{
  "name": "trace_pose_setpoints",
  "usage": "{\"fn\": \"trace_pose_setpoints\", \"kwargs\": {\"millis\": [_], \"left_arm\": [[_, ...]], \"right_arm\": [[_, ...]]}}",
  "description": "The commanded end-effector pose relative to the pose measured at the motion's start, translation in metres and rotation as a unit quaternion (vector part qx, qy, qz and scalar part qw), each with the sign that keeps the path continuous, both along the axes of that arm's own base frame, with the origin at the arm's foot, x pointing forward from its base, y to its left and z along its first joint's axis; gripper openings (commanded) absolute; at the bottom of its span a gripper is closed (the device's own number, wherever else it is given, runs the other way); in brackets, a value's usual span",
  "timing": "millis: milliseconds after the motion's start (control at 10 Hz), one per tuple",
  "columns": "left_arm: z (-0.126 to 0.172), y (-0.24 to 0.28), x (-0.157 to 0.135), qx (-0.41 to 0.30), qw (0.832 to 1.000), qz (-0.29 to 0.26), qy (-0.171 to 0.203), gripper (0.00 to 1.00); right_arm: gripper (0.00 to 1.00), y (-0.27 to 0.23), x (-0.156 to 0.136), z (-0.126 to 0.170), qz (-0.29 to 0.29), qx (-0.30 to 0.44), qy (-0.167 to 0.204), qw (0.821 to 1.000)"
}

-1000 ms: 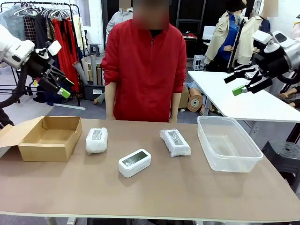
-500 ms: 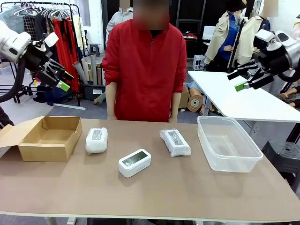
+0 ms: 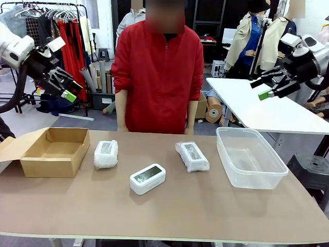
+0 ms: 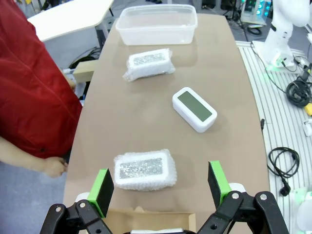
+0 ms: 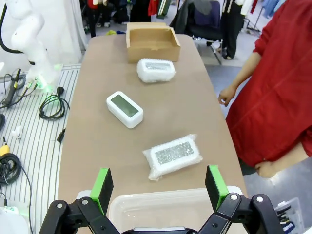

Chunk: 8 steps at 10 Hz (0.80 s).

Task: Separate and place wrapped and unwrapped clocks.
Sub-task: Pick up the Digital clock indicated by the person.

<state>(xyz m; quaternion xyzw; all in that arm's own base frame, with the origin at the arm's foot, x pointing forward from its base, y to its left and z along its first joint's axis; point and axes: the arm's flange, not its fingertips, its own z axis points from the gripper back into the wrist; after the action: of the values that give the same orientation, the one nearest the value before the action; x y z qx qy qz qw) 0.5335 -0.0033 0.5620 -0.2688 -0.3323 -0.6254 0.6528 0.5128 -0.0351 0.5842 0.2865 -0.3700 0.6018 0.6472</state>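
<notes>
Bare white clock (image 3: 147, 178) right in the middle of the table (image 3: 205, 211), screen up, lying a little askew, nearer the robot's edge than anything else. Behind it and to the left, left wrapped clock (image 3: 106, 154) in crinkly whitish wrap, dark face showing through, just beside the open cardboard box (image 3: 51, 167) at the left end. Behind it and to the right, right wrapped clock (image 3: 192, 156), angled, near the clear plastic tub (image 3: 257, 177) at the right end. All three flat on the tabletop, apart from one another. Across the table, a person (image 3: 159, 77) in a red jacket, standing at the far edge, arms down. Up high on the left, left gripper (image 3: 71, 89), well above the box, jaws spread wide, green pads apart, nothing between them. Up high on the right, right gripper (image 3: 259, 88), above and beyond the tub, likewise wide open and gripping nothing. From each wrist camera, looking down along the table: nearest wrapped clock framed between the two green pads, far below them.
</notes>
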Motion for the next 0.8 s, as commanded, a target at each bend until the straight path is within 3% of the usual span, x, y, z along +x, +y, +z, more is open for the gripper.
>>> {"fn": "trace_pose_setpoints", "kwargs": {"millis": [0, 700], "left_arm": [[0.0006, 0.0030, 0.0067, 0.019, 1.000, -0.001, 0.001, 1.00], [-0.0019, 0.0006, 0.0012, 0.004, 1.000, -0.001, 0.002, 1.00]], "right_arm": [[1.00, 0.0017, 0.0054, 0.0035, 0.000, 0.014, -0.004, 1.000], [1.00, 0.0008, 0.0005, -0.0009, 0.001, 0.000, 0.001, 1.000]]}}
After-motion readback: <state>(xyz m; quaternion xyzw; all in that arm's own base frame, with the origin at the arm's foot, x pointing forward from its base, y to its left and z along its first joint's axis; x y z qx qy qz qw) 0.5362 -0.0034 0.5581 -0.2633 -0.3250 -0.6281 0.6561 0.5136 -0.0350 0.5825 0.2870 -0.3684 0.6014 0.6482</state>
